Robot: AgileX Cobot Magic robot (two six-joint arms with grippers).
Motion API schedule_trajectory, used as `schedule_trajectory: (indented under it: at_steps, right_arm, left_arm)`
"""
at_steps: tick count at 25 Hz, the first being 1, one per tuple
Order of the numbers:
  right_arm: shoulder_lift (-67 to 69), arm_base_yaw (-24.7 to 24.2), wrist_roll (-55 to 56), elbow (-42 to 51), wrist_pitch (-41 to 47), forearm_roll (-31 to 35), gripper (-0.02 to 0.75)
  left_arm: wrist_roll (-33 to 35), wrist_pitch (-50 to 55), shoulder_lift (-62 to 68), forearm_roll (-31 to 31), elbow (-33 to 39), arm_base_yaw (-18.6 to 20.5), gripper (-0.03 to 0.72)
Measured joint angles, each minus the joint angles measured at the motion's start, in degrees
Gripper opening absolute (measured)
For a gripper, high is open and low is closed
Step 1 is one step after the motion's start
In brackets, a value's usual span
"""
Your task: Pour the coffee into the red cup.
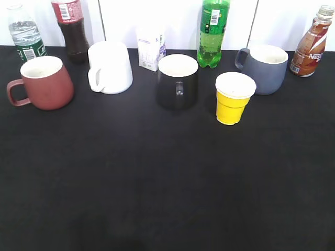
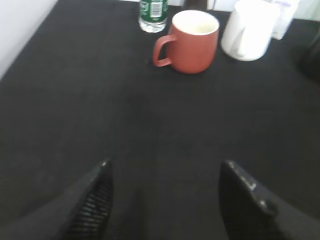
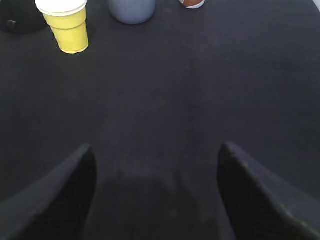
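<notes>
The red cup stands at the far left of the black table, handle to the left; it also shows in the left wrist view. The brown coffee bottle stands at the far right by the wall; its base shows in the right wrist view. My left gripper is open and empty, well in front of the red cup. My right gripper is open and empty above bare table. Neither gripper shows in the exterior view.
Along the back stand a water bottle, a dark drink bottle, a white mug, a small carton, a black mug, a green bottle, a yellow cup and a grey mug.
</notes>
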Motion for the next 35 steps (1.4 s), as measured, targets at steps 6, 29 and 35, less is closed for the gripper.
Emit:
schedule_trajectory:
  at_steps: [6,29,35]
  right_arm:
    - [0.0,0.0,0.0,0.0,0.0,0.0,0.588]
    - [0.0,0.0,0.0,0.0,0.0,0.0,0.588]
    - [0.0,0.0,0.0,0.0,0.0,0.0,0.588]
  left_arm:
    - [0.0,-24.0,1.9,-0.2,-0.2,0.0,0.501]
    - [-5.2,-106.2,87.4,17.1,9.7,0.0,0.393]
    - [-5.3,-118.4,99.6,17.2,9.6,0.0,0.391]
